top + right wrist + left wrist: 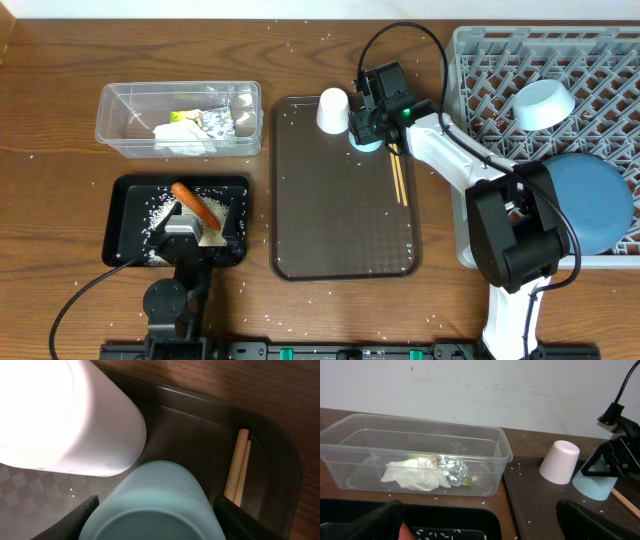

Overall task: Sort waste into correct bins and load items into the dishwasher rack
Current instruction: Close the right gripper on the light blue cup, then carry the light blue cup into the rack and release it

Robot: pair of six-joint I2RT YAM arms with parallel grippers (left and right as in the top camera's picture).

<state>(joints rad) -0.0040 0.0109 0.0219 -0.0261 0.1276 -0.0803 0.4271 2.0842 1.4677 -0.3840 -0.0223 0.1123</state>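
Observation:
My right gripper (155, 512) has its fingers against both sides of the upside-down light-blue cup (155, 495), which stands on the brown tray (340, 220). The white cup (333, 110) stands just beside it, and the chopsticks (398, 175) lie on the tray to its right. My left gripper (185, 235) hangs open over the black tray (125, 225), which holds the carrot (195, 205) and scattered rice (160, 210). The clear tub (505, 447) holds the tissue (415, 475), foil (452, 470) and a green-yellow wrapper (182, 116). In the grey rack (490, 60) sit the bowl (543, 103) and the dark-blue plate (590, 200).
Rice grains are strewn over the wooden table (60, 90) around the trays. The right arm (450, 150) stretches from the front right across the rack's left edge to the tray's back corner. A cable (400, 35) loops above it.

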